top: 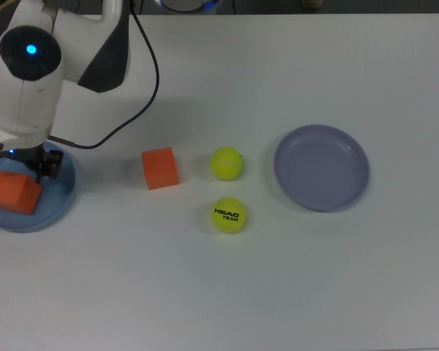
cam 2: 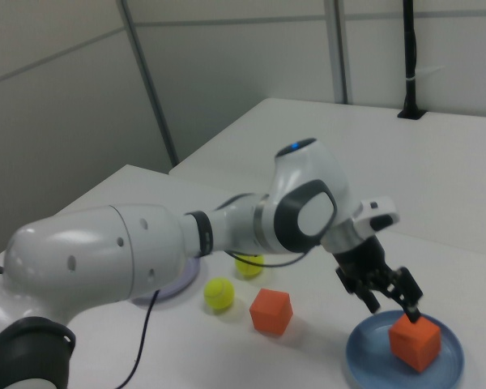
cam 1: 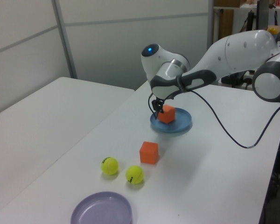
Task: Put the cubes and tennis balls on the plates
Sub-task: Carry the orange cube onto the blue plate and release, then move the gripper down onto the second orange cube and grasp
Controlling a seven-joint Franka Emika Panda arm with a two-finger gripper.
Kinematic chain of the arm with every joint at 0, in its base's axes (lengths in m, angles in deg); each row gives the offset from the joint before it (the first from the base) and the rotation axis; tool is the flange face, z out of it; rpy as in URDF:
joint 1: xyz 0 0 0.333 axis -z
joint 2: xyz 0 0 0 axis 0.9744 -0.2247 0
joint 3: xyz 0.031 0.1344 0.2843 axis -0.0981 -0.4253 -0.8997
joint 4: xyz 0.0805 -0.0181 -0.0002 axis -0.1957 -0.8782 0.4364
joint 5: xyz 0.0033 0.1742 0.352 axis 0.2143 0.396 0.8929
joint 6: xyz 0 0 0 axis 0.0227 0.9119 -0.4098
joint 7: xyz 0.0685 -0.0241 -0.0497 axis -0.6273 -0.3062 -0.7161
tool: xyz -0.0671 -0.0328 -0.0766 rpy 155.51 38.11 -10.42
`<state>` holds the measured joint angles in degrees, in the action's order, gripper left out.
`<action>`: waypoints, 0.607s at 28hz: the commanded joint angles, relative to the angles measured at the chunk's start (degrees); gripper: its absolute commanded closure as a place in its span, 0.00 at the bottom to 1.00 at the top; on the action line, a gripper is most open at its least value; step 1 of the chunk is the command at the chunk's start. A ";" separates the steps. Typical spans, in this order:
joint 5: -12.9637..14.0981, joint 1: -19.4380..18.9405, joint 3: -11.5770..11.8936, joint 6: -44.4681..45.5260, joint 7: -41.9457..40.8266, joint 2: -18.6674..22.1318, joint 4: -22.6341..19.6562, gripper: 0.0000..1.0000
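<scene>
The white table [top: 293, 292] takes up the whole scene, with the Panda arm [cam 1: 233, 51] reaching across it. The gripper [cam 2: 386, 301] hangs just above the light blue plate [top: 62, 201] at the top view's far left, fingers spread and holding nothing. 1 orange cube [top: 13, 193] sits on that plate, apart from the fingertips as far as the right view shows, so I'd call it released.

The lavender plate [top: 321, 167] sits well apart at the top view's right with nothing on it. The second cube [top: 160, 167] rests on the bare table between the 2 plates, nearer the blue one. The 2 tennis balls [top: 226, 163] lie near each other just past it, toward the lavender plate.

What could go wrong: the gripper is really close to that placed cube, so lifting off at a slant could clip a corner and drag it over the shallow rim. And the balls roll, so an off-center pinch could squirt 1 across the table.

Only readable writing: black "HEAD TEAM" on the nearer ball [top: 227, 214].
</scene>
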<state>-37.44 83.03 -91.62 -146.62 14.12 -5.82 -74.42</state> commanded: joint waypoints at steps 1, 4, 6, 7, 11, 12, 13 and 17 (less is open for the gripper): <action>3.92 -1.18 -0.36 3.58 -2.95 4.10 -1.40 0.00; 4.89 -3.20 -1.86 8.32 -3.04 5.68 -1.40 0.00; 4.80 -4.51 -2.74 10.79 -3.12 5.77 -1.40 0.00; 4.63 -5.39 -2.91 11.67 -3.21 5.51 -1.40 0.00; 4.45 -10.40 -3.00 14.48 -3.12 4.54 -2.36 0.00; 4.45 -11.11 -3.00 15.71 -3.12 4.54 -2.54 0.00; 4.45 -12.77 -3.00 18.33 -3.21 4.54 -2.54 0.00; 4.45 -16.29 -3.09 22.57 -2.77 4.37 -2.72 0.00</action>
<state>-33.63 70.26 -95.43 -128.31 11.93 -2.14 -75.79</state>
